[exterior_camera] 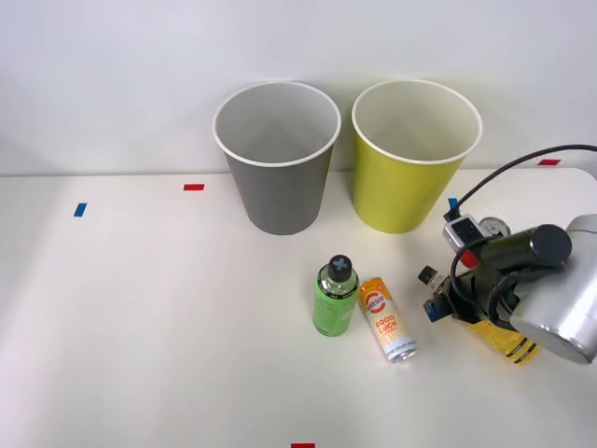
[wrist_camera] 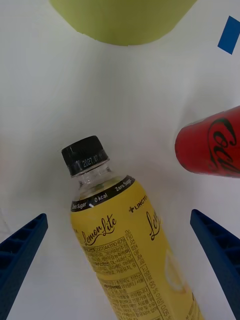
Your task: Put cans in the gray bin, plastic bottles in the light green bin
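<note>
The gray bin [exterior_camera: 277, 159] and the light green bin [exterior_camera: 415, 154] [wrist_camera: 122, 20] stand side by side at the back of the white table. In front of them a short green bottle [exterior_camera: 336, 297] stands upright, with the orange-white can [exterior_camera: 387, 319] lying beside it. The long yellow bottle [exterior_camera: 508, 343] [wrist_camera: 125, 240] lies on the table, its black cap toward the bins. My right gripper [exterior_camera: 446, 297] [wrist_camera: 119, 217] hangs open over it, one blue finger [wrist_camera: 22, 250] on each side of the bottle, apart from it. A red can [wrist_camera: 210, 147] sits close beside the bottle.
Small red tape marks [exterior_camera: 193, 187] and blue tape marks [exterior_camera: 79, 209] [wrist_camera: 230, 35] dot the table. A black cable [exterior_camera: 504, 177] loops above my right arm. The table's left half is bare white surface.
</note>
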